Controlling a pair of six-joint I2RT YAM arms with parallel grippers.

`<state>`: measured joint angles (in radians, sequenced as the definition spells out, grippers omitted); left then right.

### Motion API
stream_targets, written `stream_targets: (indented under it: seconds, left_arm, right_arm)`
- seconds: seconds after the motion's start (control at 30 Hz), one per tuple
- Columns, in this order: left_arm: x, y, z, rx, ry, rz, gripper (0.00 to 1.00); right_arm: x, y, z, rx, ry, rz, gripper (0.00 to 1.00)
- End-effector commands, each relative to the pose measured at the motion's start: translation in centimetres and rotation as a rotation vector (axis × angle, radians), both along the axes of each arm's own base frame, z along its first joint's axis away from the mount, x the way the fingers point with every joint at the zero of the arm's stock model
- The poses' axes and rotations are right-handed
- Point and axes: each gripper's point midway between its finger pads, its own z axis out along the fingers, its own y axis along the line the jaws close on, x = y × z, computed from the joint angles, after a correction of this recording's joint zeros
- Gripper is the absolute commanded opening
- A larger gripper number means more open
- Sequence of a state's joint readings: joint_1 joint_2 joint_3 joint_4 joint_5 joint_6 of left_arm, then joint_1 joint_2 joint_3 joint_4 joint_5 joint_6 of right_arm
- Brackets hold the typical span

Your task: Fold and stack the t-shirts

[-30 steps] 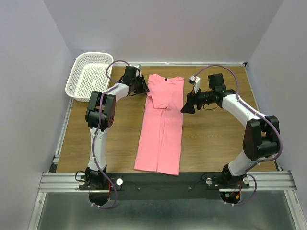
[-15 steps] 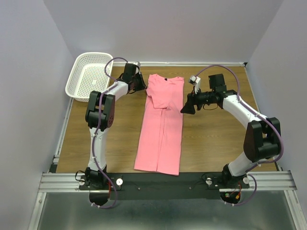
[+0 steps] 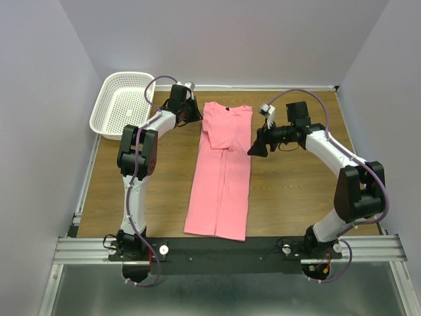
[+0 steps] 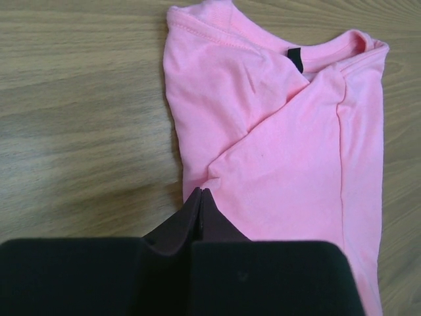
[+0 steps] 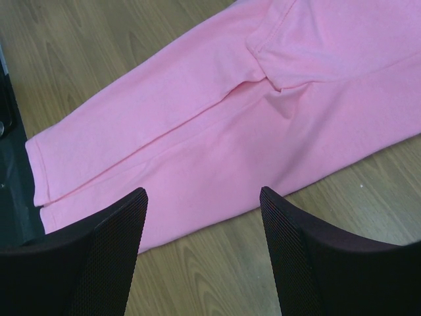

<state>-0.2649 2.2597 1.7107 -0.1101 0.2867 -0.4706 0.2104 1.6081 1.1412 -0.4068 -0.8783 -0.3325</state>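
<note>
Wooden surface (image 3: 289,191) enclosed by pale walls, with a white basket (image 3: 122,105) at the far left corner. The pink t-shirt (image 3: 220,178) lies flat at the centre between the two arms. It is folded lengthwise into a narrow strip with its sleeves turned inward, its collar at the far end and its hem near the arm bases. The left end effector (image 4: 200,194) sits at the shirt's left edge beside the folded sleeve, its fingers pressed together. The wrist view does not make clear whether any cloth is caught between them, and they may be closed on nothing. The right end effector (image 5: 202,192) is spread wide and hangs over the shirt's right edge, holding nothing. Judged stage: the lengthwise fold is done and the crosswise fold is not yet made. Risks: a lift on a thin or missing pinch would let the cloth slip free. A grip on the top layer alone could peel the sleeve fold open. Uneven lifting by the two arms would skew the strip.
</note>
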Motion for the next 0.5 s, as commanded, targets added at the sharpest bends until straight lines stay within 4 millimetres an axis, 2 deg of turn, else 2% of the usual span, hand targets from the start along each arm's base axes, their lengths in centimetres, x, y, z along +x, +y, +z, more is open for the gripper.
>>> stream_targets:
  seconds: [0.0,0.3,0.47]
  left_arm:
    - [0.0,-2.1,5.0,-0.044,-0.122,-0.089,0.00]
    - [-0.3,-6.0,6.3,-0.120,-0.131,-0.158,0.00]
    - [-0.6,-8.0,5.2,-0.147,-0.098,-0.182,0.00]
  right_arm:
    - [-0.9,0.3,-0.3,0.011,0.037,0.014,0.76]
    - [-0.9,0.2,-0.3,0.008,0.037,0.010,0.76]
    - [-0.8,0.0,-0.4,0.005,0.037,0.006,0.76]
